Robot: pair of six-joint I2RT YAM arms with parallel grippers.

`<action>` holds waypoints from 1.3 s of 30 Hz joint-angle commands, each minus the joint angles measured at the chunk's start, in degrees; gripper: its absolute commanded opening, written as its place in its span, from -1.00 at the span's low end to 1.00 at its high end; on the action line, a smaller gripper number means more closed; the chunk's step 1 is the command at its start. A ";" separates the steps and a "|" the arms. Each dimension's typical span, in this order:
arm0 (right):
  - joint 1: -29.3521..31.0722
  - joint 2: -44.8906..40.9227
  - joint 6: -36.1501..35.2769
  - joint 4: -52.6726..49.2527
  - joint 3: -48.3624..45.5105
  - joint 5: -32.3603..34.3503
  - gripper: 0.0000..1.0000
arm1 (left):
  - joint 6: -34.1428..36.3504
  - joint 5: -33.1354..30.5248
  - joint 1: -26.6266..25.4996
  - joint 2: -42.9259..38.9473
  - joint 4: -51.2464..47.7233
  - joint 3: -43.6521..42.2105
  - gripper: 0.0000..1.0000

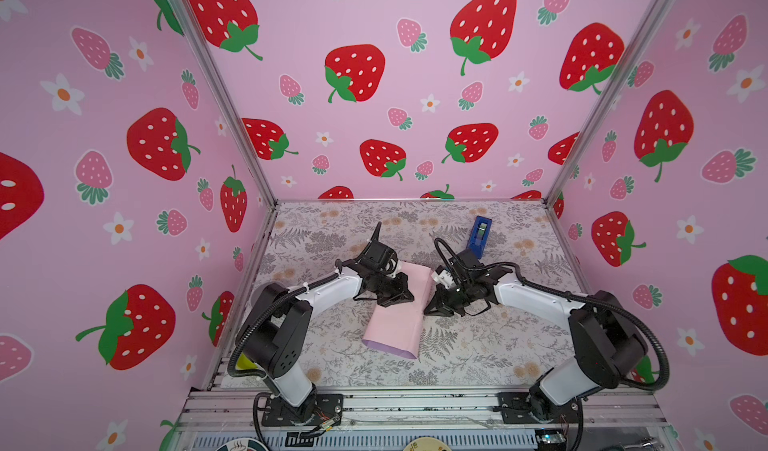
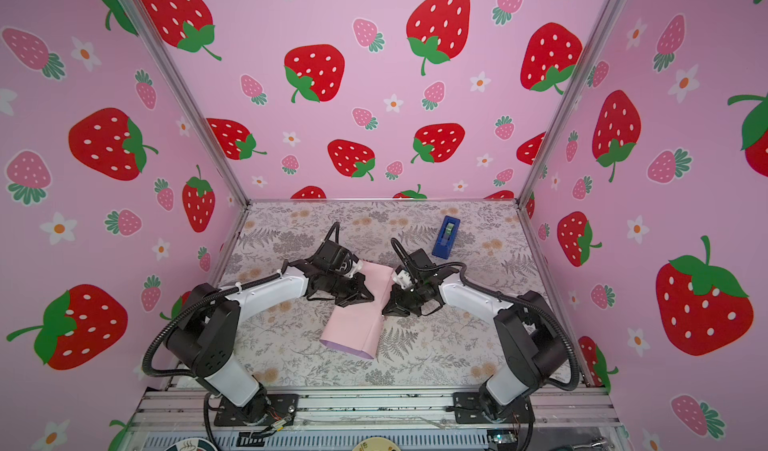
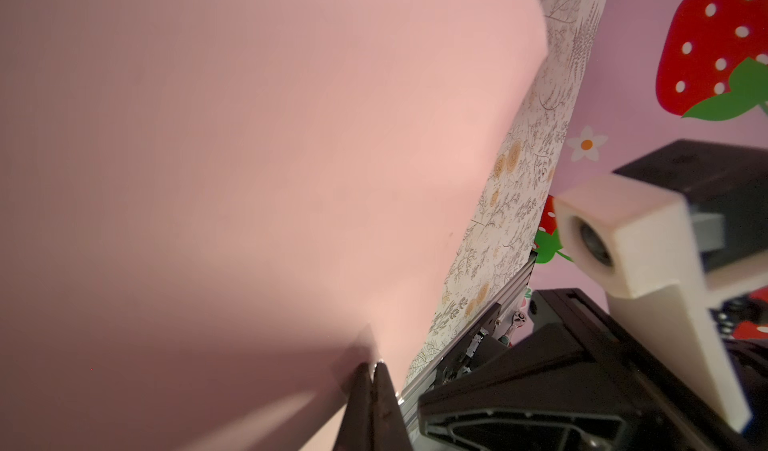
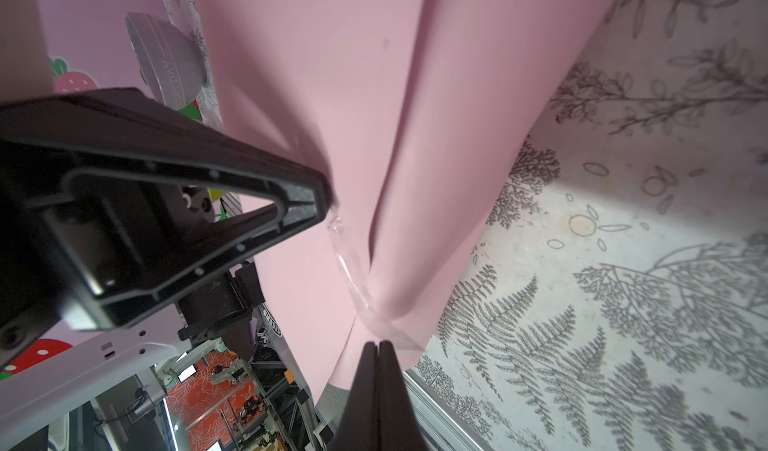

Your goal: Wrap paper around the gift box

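Inside a strawberry-papered booth [image 1: 374,74], on the fern-print table [image 1: 478,345], the paper [image 1: 395,324] lies folded pink-side-out, with the gift box hidden, presumably inside. The left gripper [image 1: 409,299] and right gripper [image 1: 427,310], jaws shut, meet at the seam's clear tape [image 4: 353,270]. Whether either pinches it is unclear. Firm, even pressing should seal it.

Both top views looked steeply down from high above the 6 o'clock edge of the desk [image 1: 478,345], facing the back wall at 12 o'clock, and shared nearly the whole scene (both arms, the paper [image 1: 395,324] at centre). The left wrist camera sat very near the paper, looking along the left end effector [image 3: 372,370]. The right wrist camera, equally near, looked along the right end effector [image 4: 379,347] across the same paper, and each caught the other arm's end effector.
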 commanded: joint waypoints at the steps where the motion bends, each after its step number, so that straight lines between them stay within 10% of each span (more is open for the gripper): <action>1: 0.76 2.41 0.77 1.35 0.85 -0.61 -1.00 | 0.48 -5.01 -0.29 3.07 -8.59 -2.04 -1.00; 39: 4.16 1.96 1.51 -0.50 -0.94 5.38 -1.00 | 0.86 -5.06 -0.37 3.03 -9.80 -0.25 -1.00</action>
